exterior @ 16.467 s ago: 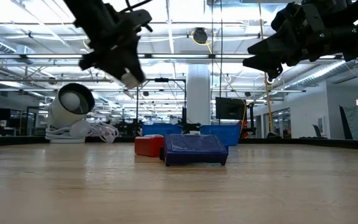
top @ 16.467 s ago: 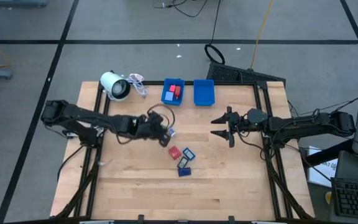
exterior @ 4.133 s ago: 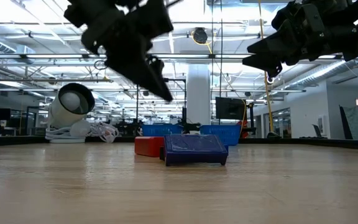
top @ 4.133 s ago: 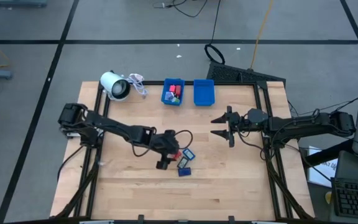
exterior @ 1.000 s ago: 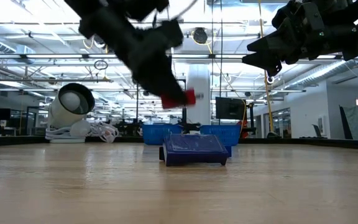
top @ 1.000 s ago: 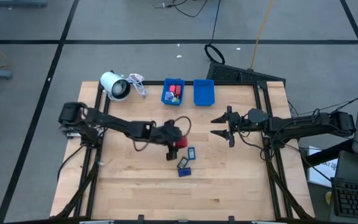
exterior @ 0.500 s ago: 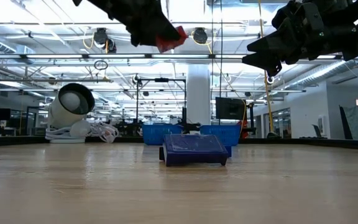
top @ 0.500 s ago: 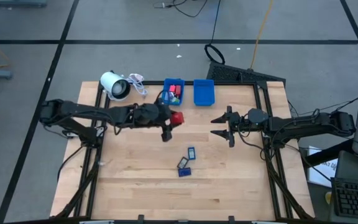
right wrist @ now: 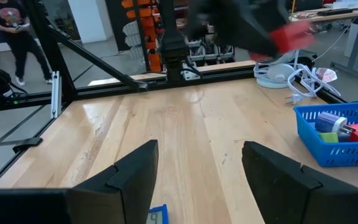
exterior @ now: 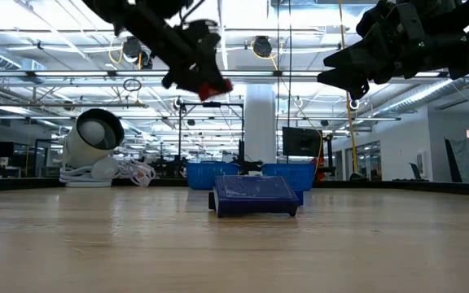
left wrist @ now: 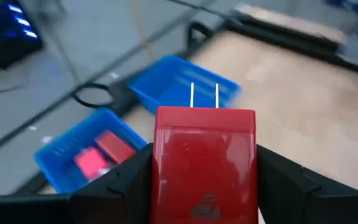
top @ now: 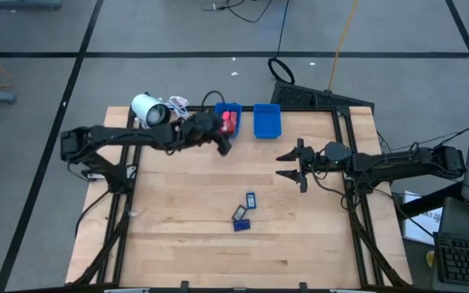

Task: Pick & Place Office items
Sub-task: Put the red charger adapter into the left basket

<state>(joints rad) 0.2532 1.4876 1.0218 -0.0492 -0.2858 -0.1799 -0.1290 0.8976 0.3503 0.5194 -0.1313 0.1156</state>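
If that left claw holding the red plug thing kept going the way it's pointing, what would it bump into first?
Probably the blue bin with items already in it: the left gripper, shut on the red plug block, points towards it, with the empty bin beside. Depth is unclear.

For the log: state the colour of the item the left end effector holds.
Red plug block, clearest in the left wrist view.

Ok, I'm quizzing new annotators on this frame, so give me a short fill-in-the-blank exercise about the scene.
1. The left gripper is shut on a ____ plug block.
2. The right gripper holds ____.
3. On the table there are ____ blue bins.
4. The bin that already holds items is the one nearer the white ____.

Missing words: red; nothing; two; roll
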